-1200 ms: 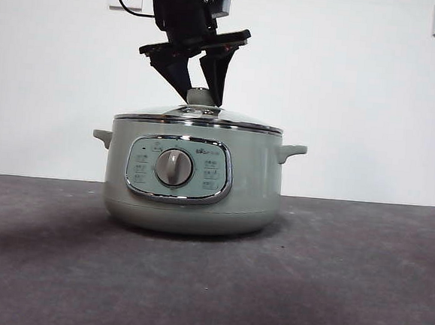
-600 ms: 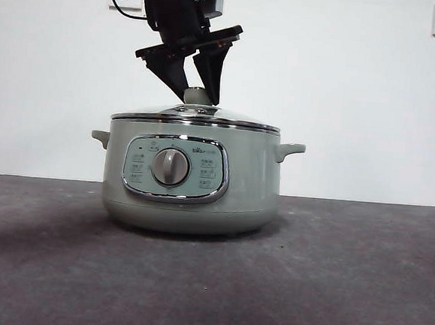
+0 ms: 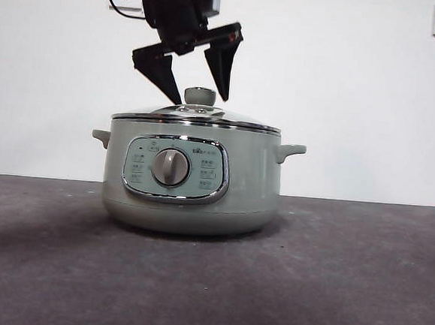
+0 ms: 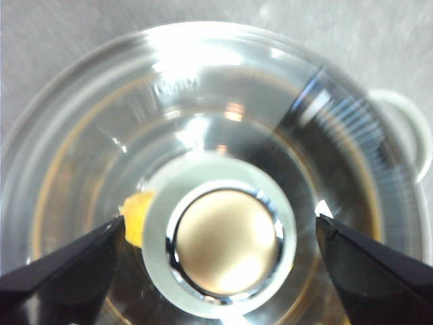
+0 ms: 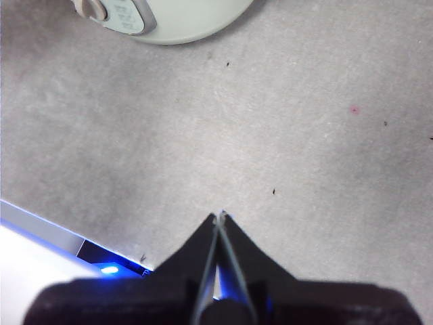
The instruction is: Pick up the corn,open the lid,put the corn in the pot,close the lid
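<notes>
Corn (image 4: 135,218) shows only as a yellow patch through the glass lid (image 4: 95,156) in the left wrist view, just beside the knob (image 4: 220,252), so it appears to lie inside the pot (image 3: 191,187) already, with the lid seated on the rim. The left gripper (image 3: 190,85) hangs directly over the knob with its two jaws spread wide, one on each side of it and neither touching; it grasps nothing. The right gripper (image 5: 219,218) waits apart over bare table (image 5: 304,135), its jaws pressed together and empty, with only the pot's lower edge in its view. As for handling, the lid is probably rigid, fairly weighty for its size and breakable, being glass with a metal rim, and the polished dome would offer no purchase. The knob is the only sensible place to take hold: it is round with a shiny metal cap, so the jaws should close on its green sides, centred, or it could slip or twist. The corn itself looks firm and bumpy, easy enough to pinch across its middle.
</notes>
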{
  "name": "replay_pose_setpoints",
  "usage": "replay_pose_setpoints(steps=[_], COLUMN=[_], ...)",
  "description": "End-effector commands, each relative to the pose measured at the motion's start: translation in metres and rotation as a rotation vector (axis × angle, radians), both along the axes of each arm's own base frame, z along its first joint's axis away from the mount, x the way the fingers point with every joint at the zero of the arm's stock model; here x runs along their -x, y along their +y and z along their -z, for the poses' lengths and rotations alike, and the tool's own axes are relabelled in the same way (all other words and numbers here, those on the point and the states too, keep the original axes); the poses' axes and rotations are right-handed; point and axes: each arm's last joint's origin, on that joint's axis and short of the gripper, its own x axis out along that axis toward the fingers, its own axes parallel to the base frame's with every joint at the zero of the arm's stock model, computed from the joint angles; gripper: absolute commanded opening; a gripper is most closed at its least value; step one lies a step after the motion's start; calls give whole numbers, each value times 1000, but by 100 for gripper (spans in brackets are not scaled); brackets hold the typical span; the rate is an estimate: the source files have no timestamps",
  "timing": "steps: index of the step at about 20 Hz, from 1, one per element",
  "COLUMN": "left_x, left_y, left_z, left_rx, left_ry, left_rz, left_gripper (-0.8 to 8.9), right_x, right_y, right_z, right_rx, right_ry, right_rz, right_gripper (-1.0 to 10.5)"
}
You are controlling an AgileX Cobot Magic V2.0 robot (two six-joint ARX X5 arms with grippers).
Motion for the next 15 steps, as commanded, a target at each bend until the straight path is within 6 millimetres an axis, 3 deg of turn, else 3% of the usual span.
replay_pose_setpoints(steps=[1, 2, 3, 5, 10, 15], left_x=[22, 34, 46, 78, 168, 244], left_y=[12, 19, 24, 35, 62, 96], left_z=[-42, -59, -72, -100, -165, -207], left_rx=[60, 79, 88, 100, 169, 330], left_ry=[-83, -101, -115, -137, -270, -391], left_rz=[-20, -32, -32, -15, 61, 95], left_gripper=[468, 457, 376, 12, -5, -3], right_x=[0, 0, 0, 0, 0, 1], right_y=[0, 0, 0, 0, 0, -2], right_z=[2, 2, 2, 2, 2, 4], right_rx=[-3, -3, -1, -2, 3, 32], right_ry=[3, 2, 0, -1, 4, 13], right_rz=[7, 8, 10, 9, 9, 20], right_gripper=[-16, -16, -16, -16, -16, -16])
